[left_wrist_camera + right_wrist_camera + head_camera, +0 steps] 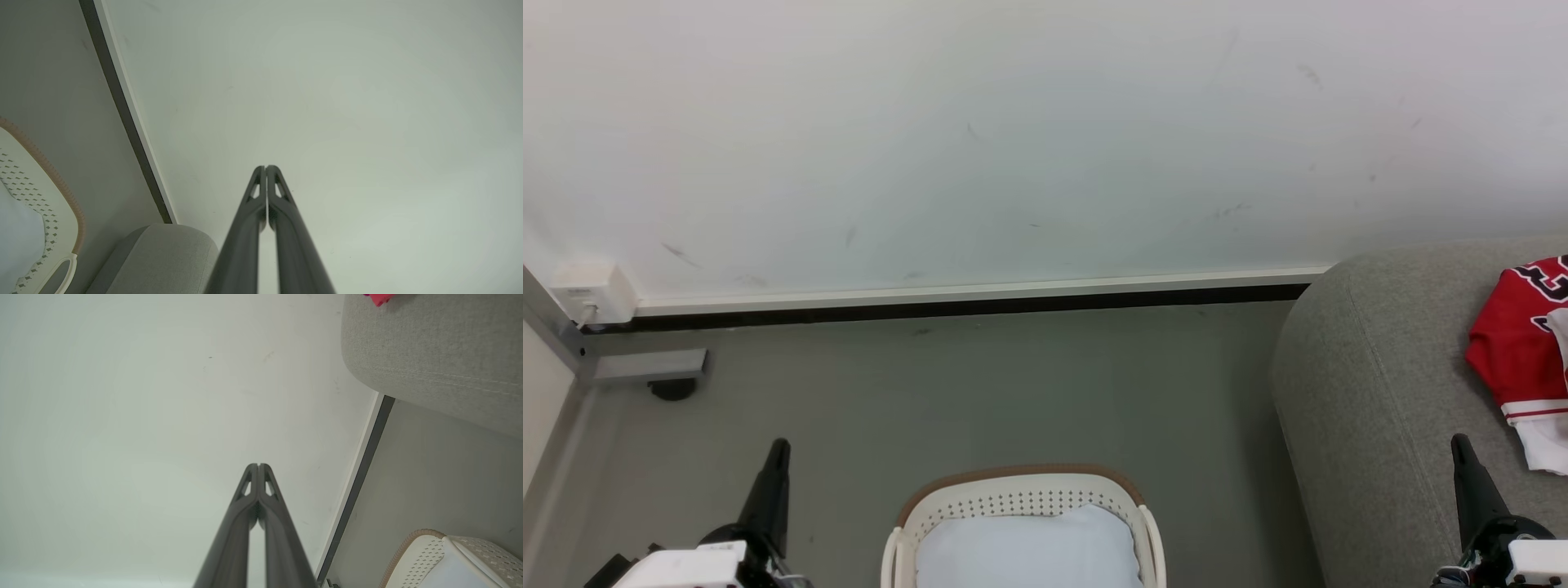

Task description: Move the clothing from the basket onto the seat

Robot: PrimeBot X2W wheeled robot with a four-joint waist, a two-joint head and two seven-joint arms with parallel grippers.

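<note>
White wall (1013, 147) and grey floor (1013, 384) behind. Basket (1013, 500) sat on floor between left tool (779, 445) and right tool (1459, 441), both closed, holding nothing. Red clothing (1511, 343) lay on grey seat (1372, 392).

Open floor (1013, 392) between basket (1013, 500) and seat (1372, 367)

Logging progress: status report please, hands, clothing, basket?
Left hand and right hand shut, empty. Red-and-white jersey lies on grey fabric seat. Pale cloth sits in cream perforated plastic basket.

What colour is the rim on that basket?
Brown, running along the top of the basket, above its cream-white walls with round holes. It shows best in the head view.
</note>
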